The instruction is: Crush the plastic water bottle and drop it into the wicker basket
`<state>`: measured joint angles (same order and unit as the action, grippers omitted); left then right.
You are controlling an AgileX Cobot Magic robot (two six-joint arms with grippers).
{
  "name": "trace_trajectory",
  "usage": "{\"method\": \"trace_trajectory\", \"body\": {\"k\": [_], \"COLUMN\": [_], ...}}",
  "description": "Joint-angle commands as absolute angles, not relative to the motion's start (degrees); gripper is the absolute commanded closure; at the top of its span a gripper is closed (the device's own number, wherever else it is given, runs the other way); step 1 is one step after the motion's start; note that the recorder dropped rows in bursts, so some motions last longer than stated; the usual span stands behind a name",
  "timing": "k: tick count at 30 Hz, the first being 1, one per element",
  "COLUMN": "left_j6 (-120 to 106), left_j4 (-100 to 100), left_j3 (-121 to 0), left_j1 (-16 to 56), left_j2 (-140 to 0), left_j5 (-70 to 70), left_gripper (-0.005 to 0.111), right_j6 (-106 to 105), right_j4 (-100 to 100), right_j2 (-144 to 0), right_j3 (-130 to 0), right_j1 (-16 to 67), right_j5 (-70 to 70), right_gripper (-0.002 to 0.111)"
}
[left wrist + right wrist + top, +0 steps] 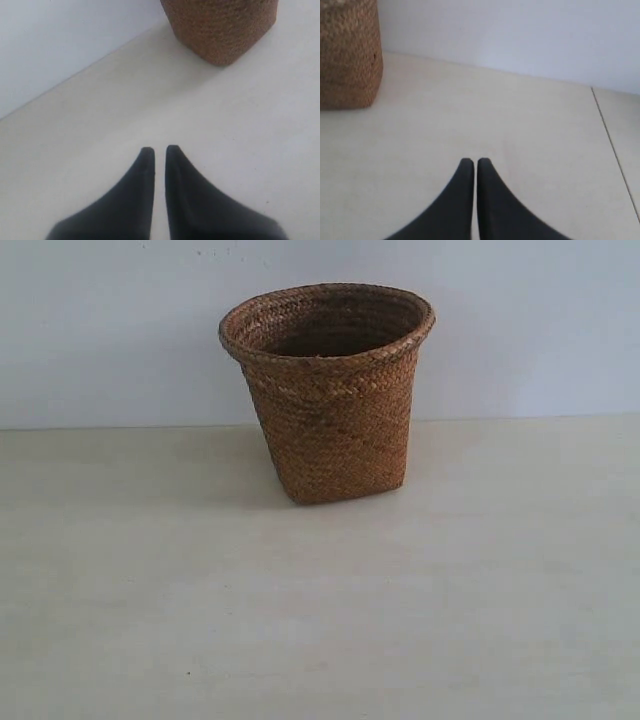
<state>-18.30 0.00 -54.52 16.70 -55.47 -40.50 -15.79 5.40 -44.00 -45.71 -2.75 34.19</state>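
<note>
The brown wicker basket [330, 390] stands upright at the back of the pale table, near the wall; its lower part shows in the left wrist view [220, 27] and in the right wrist view [347, 55]. The plastic water bottle is out of view in every frame. My left gripper [159, 150] hovers over bare table short of the basket, its black fingers nearly together with nothing between them. My right gripper [474, 162] is shut and empty, off to the basket's side. Neither gripper appears in the exterior view.
A pale wall [520, 320] rises right behind the basket. The table surface [320, 610] is a light cream colour. A thin seam [612, 150] runs across the tabletop in the right wrist view.
</note>
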Motion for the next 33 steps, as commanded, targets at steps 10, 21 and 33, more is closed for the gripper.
{"method": "trace_trajectory", "body": {"k": [10, 21, 33], "left_j6": [-9.02, -2.51, 0.00], "left_j4": [-2.09, -2.09, -2.09], "left_j3": [-32.94, -22.55, -15.62], "left_j1": [16.58, 16.58, 16.58], "left_j2": [-29.87, -12.49, -7.86], "left_j5": [-19.90, -12.84, -7.74], "left_gripper": [0.102, 0.102, 0.102], "right_j6": [-15.44, -14.02, -13.78], "right_j4": [10.36, 11.46, 12.46], "right_j2": [-22.24, -4.99, -2.42], "right_j3": [-31.99, -22.34, -13.81], "right_j1": [-2.90, -2.90, -2.90], "right_j5": [20.20, 19.82, 15.44], "right_gripper": [0.108, 0.108, 0.108]}}
